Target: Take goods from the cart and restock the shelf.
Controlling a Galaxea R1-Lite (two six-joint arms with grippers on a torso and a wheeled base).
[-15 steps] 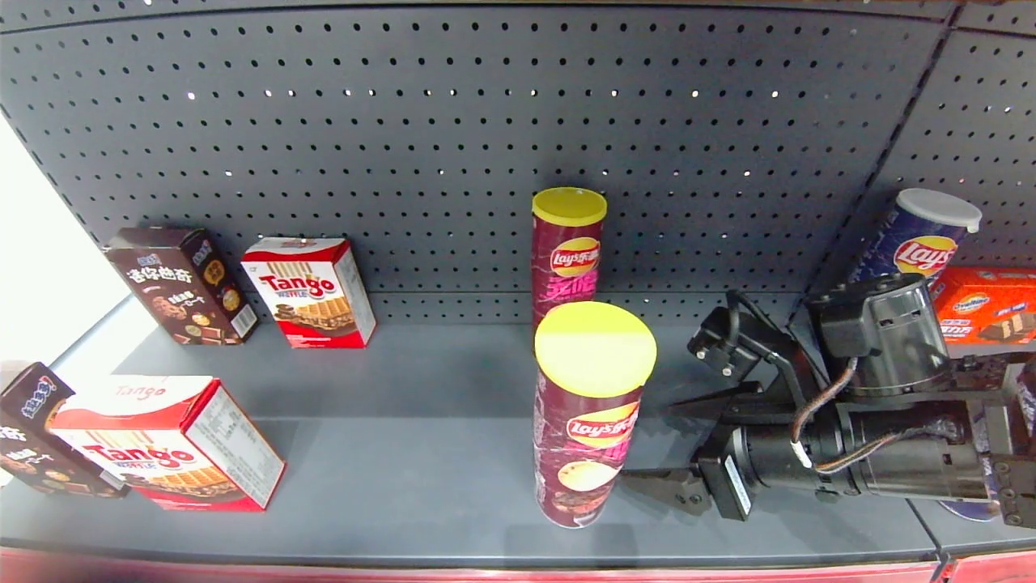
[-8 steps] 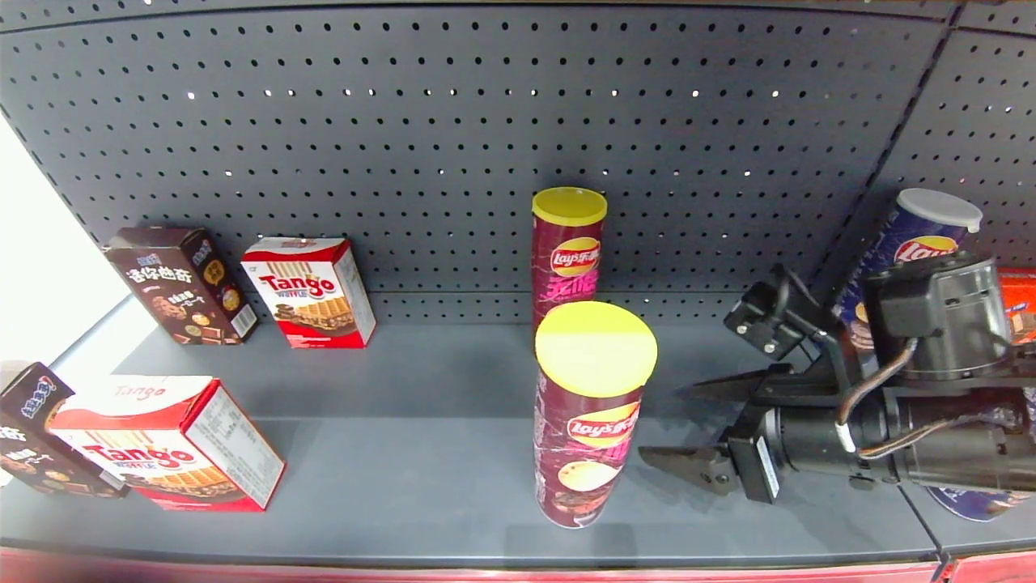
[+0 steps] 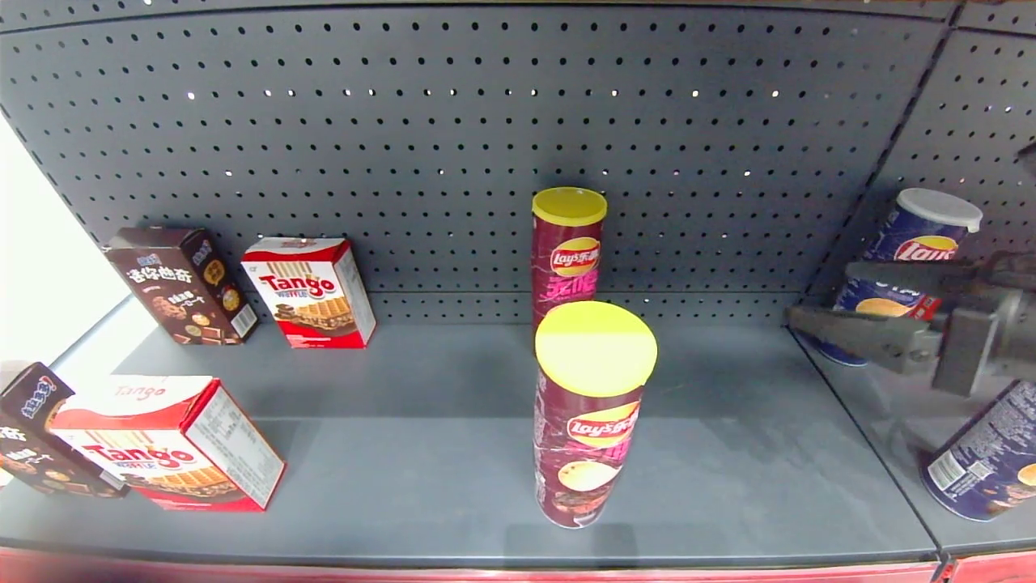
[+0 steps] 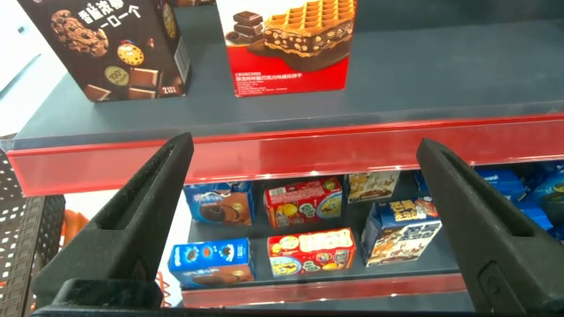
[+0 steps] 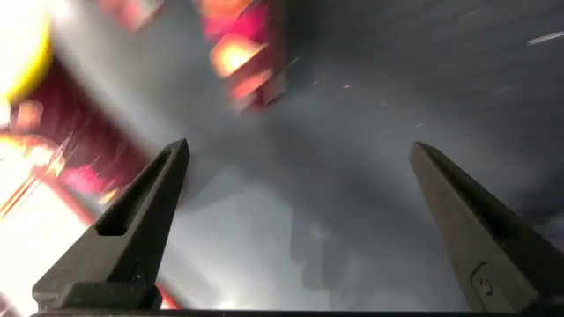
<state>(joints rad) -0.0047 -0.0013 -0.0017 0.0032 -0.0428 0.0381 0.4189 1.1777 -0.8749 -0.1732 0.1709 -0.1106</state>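
Two maroon chip cans with yellow lids stand upright mid-shelf, the front can (image 3: 589, 421) near the shelf's edge and the back can (image 3: 568, 251) against the pegboard. My right gripper (image 3: 819, 291) hangs open and empty at the far right, well apart from the front can, in front of a blue chip can (image 3: 927, 235). In the right wrist view the right gripper (image 5: 300, 148) is open over the grey shelf, with a blurred maroon can (image 5: 79, 150) off to one side. My left gripper (image 4: 304, 143) is open and empty before the shelf's red front strip (image 4: 282, 154).
Waffle boxes (image 3: 312, 291) (image 3: 166, 441) and dark cookie boxes (image 3: 178, 283) (image 3: 36, 437) stand at the left of the shelf (image 3: 405, 437). Another blue can (image 3: 983, 461) leans at the lower right. A lower shelf holds several small boxes (image 4: 300, 229).
My right arm has drawn back to the right, away from the front maroon can, with its gripper still open. The cans and boxes have not moved.
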